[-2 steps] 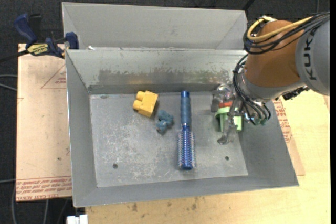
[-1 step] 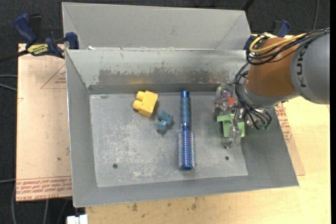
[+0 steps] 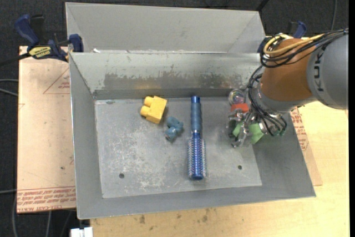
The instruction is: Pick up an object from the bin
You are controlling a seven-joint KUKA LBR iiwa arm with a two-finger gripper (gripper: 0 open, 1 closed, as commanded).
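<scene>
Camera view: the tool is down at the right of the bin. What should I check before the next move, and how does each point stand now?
1. The tool is low over the bin floor at the right: ok.
2. The green thing is beside the tool; whether it is gripped: cannot tell.
3. The blue brush lies apart, to the tool's left: ok.
4. The yellow block and the small blue-grey piece are further left, out of the way: ok.
5. Clearance from the arm to the bin's right wall: cannot tell.
</scene>
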